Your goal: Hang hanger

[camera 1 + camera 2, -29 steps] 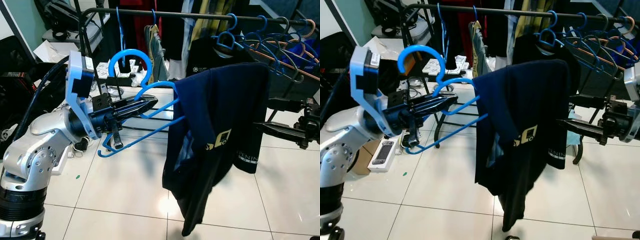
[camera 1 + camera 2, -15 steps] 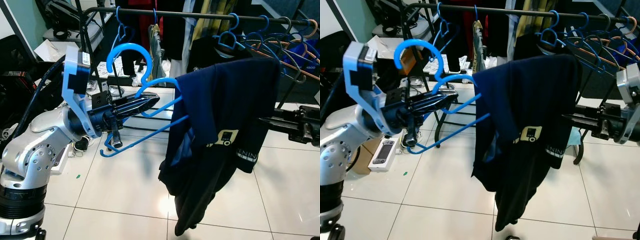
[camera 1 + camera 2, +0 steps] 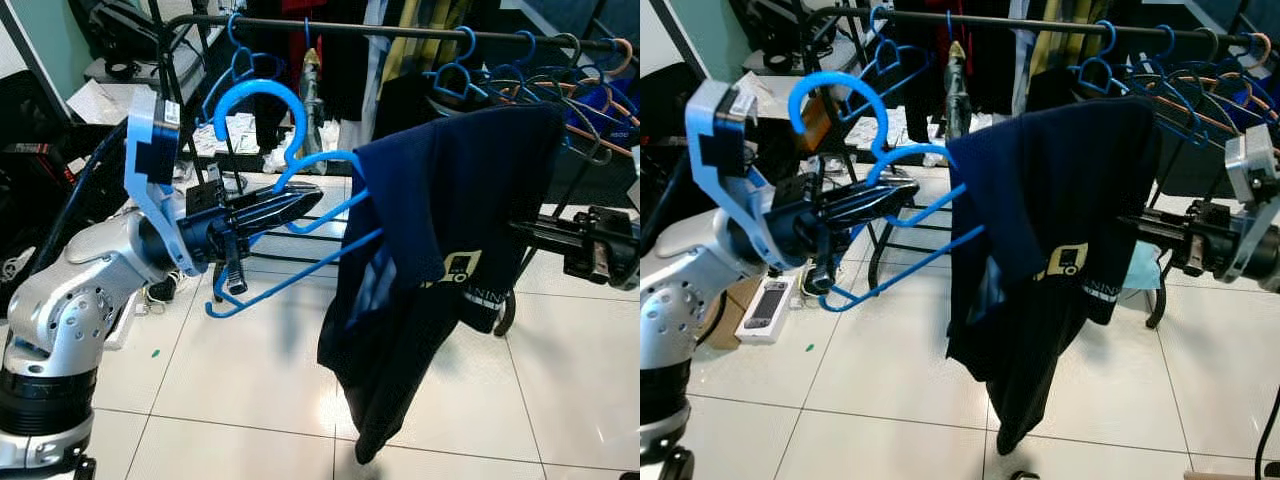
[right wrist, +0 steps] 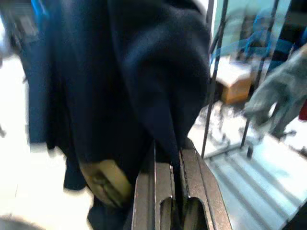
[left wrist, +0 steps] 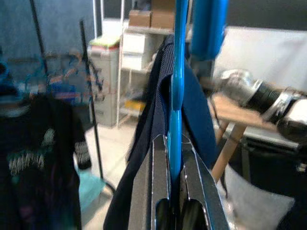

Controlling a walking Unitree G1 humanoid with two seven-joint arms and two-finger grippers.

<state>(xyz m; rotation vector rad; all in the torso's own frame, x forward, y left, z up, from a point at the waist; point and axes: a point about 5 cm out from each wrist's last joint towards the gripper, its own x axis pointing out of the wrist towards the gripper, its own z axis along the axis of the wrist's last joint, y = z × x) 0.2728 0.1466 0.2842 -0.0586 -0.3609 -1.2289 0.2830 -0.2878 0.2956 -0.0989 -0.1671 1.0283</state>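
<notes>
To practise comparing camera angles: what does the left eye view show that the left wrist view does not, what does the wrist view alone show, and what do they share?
Left eye view alone: the hanger's curved hook rising free below the clothes rail and the right pincer at the shirt's far side.

Left wrist view alone: a close look along the left pincer, its fingers shut on the hanger's blue bar.

Both: the blue hanger carrying the dark navy shirt.
</notes>
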